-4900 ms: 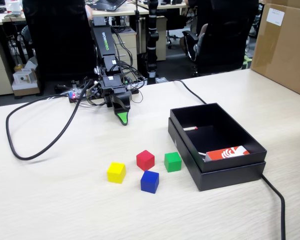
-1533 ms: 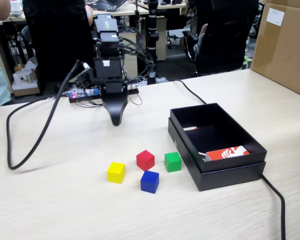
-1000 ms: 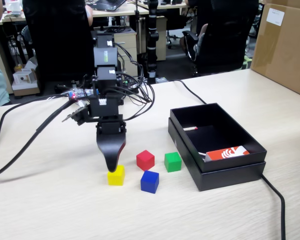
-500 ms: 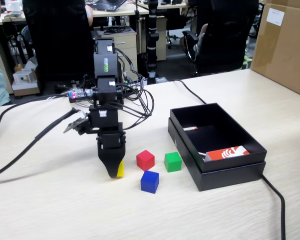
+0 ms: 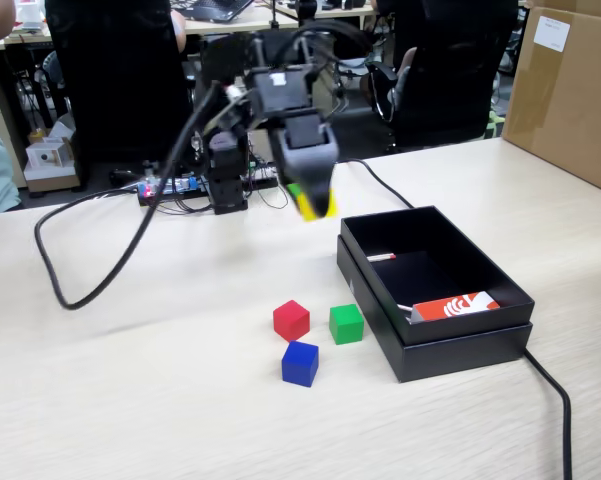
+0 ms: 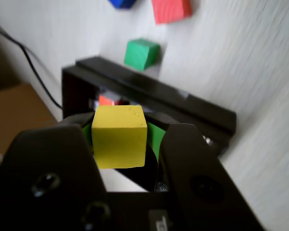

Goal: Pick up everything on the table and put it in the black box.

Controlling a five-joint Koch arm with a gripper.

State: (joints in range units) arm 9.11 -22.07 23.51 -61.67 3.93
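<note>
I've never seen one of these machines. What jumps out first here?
The yellow cube, pinched in the arm's black tool and held in the air just left of the black box in the fixed view. Then the red cube, green cube and blue cube, close together on the table beside that box.

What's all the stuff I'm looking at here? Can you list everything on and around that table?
Small yellow cube: one, held in the air between the claw's jaws.
Small red cube: one, on the table.
Small green cube: one, beside the box.
Small blue cube: one, nearest the camera.
Shallow matte black box: one, right of the cubes.
Red-and-white flat packet: one, inside the box.
Brown cardboard carton: one, far right.
Beige wood-grain table: one.
Claw: one, black, raised left of the box.
</note>
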